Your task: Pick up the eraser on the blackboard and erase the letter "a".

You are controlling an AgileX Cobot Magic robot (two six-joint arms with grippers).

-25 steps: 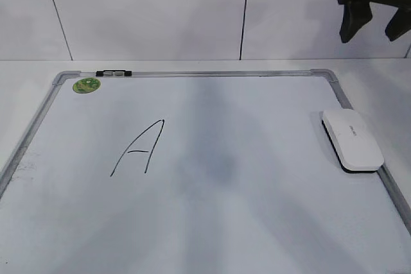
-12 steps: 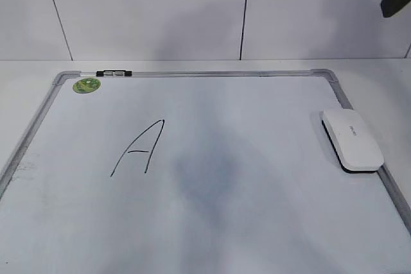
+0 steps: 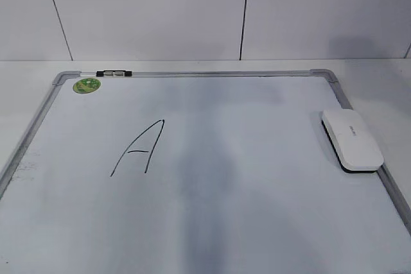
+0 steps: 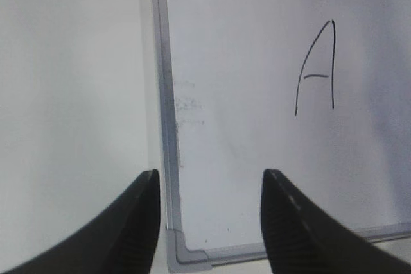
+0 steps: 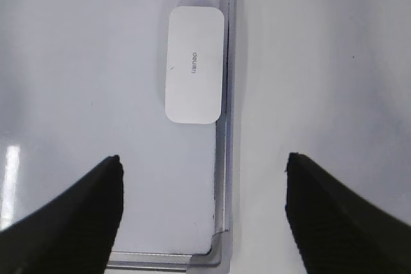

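While lying flat against the whiteboard's right frame, stayed white, rounded (eraser); both grippers spread wide, empty.

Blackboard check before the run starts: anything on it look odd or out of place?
Little stands out. The blackboard carries only a capital "A"; no small "a" is visible. Faint smudges sit near its left frame. The eraser lies flat at the right frame, untouched.
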